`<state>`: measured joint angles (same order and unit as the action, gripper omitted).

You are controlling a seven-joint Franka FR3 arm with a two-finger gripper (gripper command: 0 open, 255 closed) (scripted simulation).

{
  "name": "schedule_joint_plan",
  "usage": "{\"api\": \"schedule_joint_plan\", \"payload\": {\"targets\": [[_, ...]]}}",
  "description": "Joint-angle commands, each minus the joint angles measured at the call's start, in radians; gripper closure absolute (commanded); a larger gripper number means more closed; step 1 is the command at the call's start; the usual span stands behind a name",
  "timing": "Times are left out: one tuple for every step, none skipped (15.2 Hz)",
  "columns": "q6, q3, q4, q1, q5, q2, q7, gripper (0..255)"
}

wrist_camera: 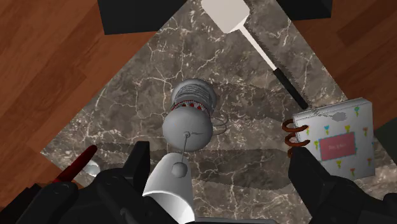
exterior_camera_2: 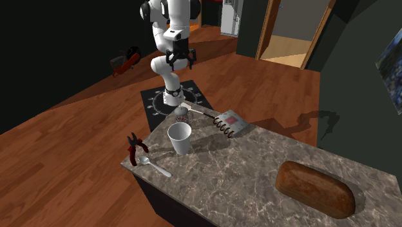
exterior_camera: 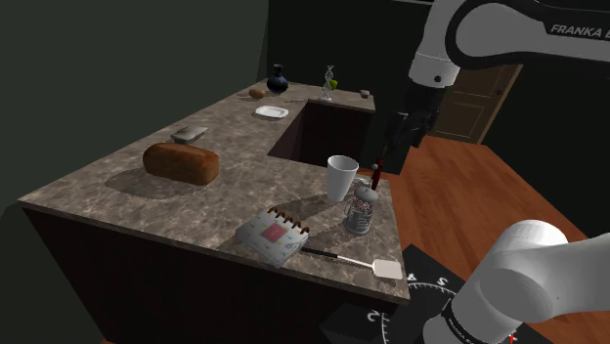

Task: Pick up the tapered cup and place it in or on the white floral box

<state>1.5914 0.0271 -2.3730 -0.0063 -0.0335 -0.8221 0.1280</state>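
A: Marble counter [exterior_camera: 249, 176], wood floor [exterior_camera: 489, 191] beside it. How's the gripper [exterior_camera: 403, 132]?
B: It hangs well above the counter's corner, its 2 fingers [wrist_camera: 137, 164] apart, clasping nothing.
A: And the cup [exterior_camera: 341, 178]?
B: White, upright on the counter below the gripper, near the edge, untouched. 1 jar [exterior_camera: 361, 213] stands just beside it; red pliers [exterior_camera_2: 134, 149] lie near.
A: The box [exterior_camera: 272, 236]?
B: White with small flowers and a coil along 1 side, flat on the counter near the jar, apart from the cup. 1 spatula [exterior_camera: 384, 267] lies just beside it. 1 loaf [exterior_camera: 181, 163] sits well apart.
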Motion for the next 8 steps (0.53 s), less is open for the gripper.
{"api": "schedule_joint_plan", "payload": {"targets": [[0.000,0.000,0.000,0.000,0.000,0.000,0.000,0],[0.027,-0.001,0.002,-0.002,-0.006,0.035,-0.003,0],[0.053,-0.001,0.006,-0.003,-0.011,0.070,-0.006,0],[0.079,-0.001,0.010,-0.005,-0.017,0.107,-0.008,0],[0.104,-0.002,0.017,-0.007,-0.023,0.144,-0.010,0],[0.128,-0.002,0.024,-0.009,-0.029,0.181,-0.012,0],[0.151,-0.002,0.033,-0.011,-0.035,0.219,-0.014,0],[0.173,-0.002,0.043,-0.012,-0.041,0.258,-0.015,0]]}}
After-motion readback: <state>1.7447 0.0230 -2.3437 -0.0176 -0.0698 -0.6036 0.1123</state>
